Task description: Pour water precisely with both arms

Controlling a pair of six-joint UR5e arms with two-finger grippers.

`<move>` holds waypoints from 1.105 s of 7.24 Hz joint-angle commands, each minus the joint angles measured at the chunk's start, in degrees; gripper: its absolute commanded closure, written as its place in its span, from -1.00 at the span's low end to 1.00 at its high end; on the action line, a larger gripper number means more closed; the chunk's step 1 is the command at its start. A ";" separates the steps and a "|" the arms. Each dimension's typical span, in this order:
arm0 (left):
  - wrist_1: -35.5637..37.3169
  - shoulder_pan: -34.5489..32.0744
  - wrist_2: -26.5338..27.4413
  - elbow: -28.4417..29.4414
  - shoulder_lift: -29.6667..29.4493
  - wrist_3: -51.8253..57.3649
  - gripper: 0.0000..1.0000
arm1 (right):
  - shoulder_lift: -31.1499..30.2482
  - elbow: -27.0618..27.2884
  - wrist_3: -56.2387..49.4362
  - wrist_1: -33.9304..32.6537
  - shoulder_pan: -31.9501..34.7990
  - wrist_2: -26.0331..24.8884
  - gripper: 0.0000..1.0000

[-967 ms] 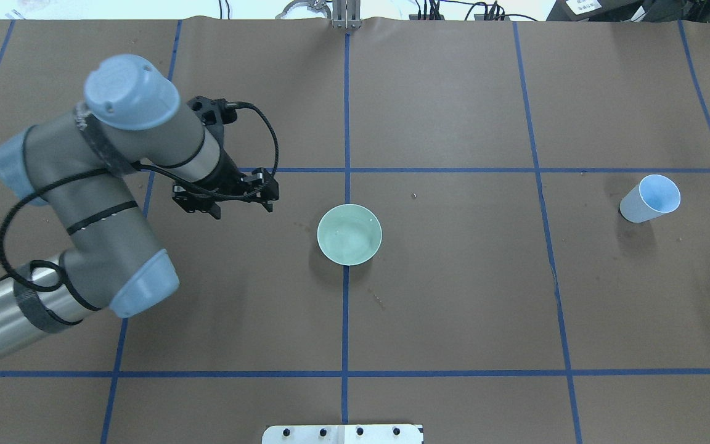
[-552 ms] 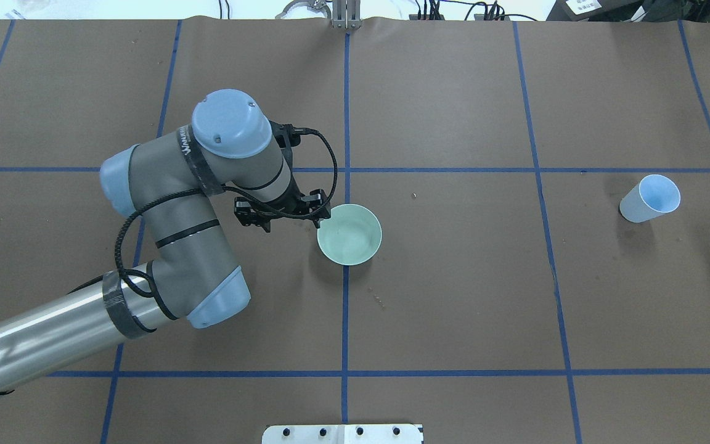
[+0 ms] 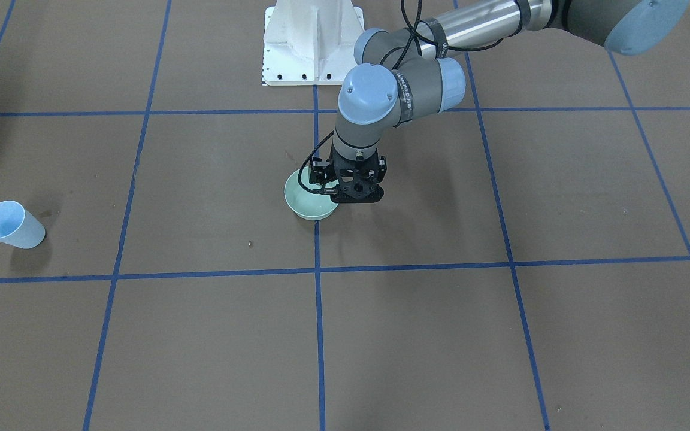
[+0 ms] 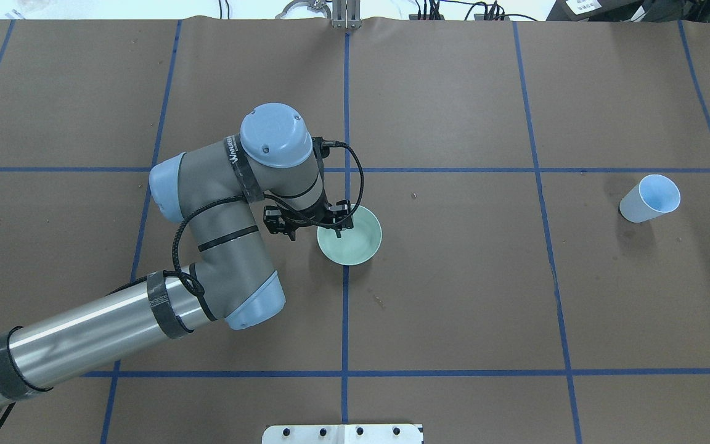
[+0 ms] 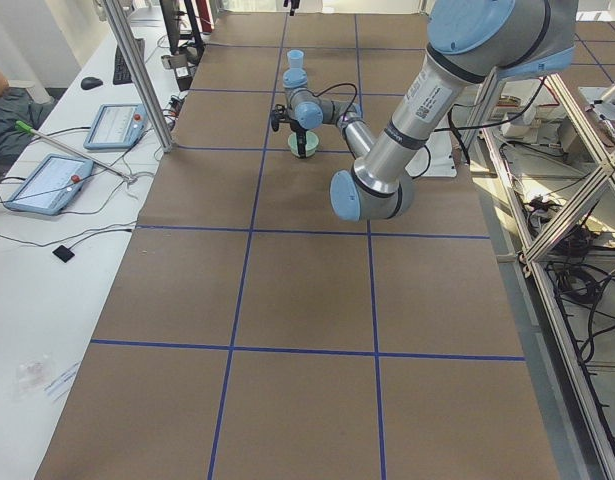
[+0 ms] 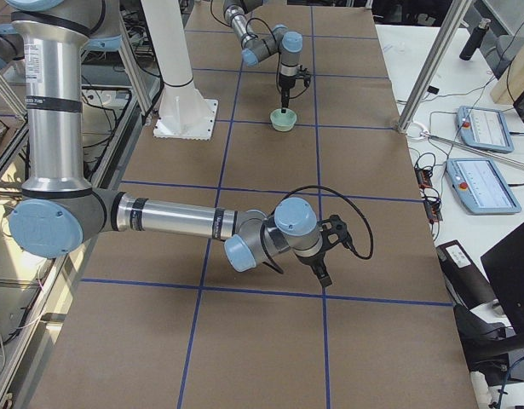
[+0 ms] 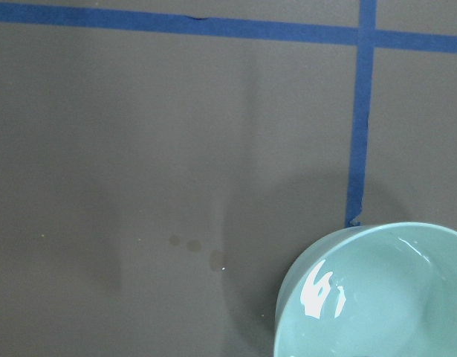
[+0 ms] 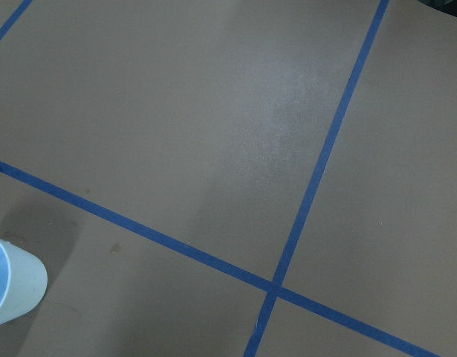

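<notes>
Since the water [image 7: 322, 291] is lying in the mint-green bowl [image 4: 358, 240] at the middle of the tabletop [image 4: 453, 308], the left arm [image 4: 219, 203] is hanging in from the tabletop's left edge with its wrist pointing straight down at that bowl's left side. The left gripper [image 4: 314, 229] is standing wide, holding nothing. Its 2 fingers appear to be straddling the rim, 1 outside the wall and 1 inside, which I judge to be the pose for pinching that thin wall, the only part of a round bowl such a gripper can take. The left wrist view is showing the bowl at its lower right corner, the water giving itself away only as white glints, so the amount is looking small.

Well apart, near the tabletop's right edge, a pale blue cup [image 4: 649, 198] is standing mouth up, and I am taking it for the vessel the water is meant for. The right arm [image 6: 159, 217] is showing mainly in the side view from the robot's right, held low over the tabletop. Its wrist camera is catching the cup at its lower left corner, so the right gripper [image 6: 330, 251] is hovering near the cup, probably to take it. Whether that gripper is spread or closed, I cannot tell.
</notes>
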 commanded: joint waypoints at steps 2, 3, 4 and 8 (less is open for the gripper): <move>-0.08 0.34 0.00 1.43 -0.66 0.16 0.81 | 0.09 -0.11 -0.20 -0.43 0.03 0.73 -1.00; -0.17 0.51 -0.08 1.61 -0.49 0.16 1.00 | 0.09 -0.02 -0.20 -0.43 0.21 0.90 -1.00; -0.08 0.51 -0.08 1.52 -0.57 0.16 1.00 | 0.09 -0.10 -0.20 -0.43 0.38 1.69 -1.00; 0.45 -7.36 -6.02 -6.71 3.96 0.86 1.00 | 0.27 0.07 -0.20 -0.95 0.56 1.96 -1.00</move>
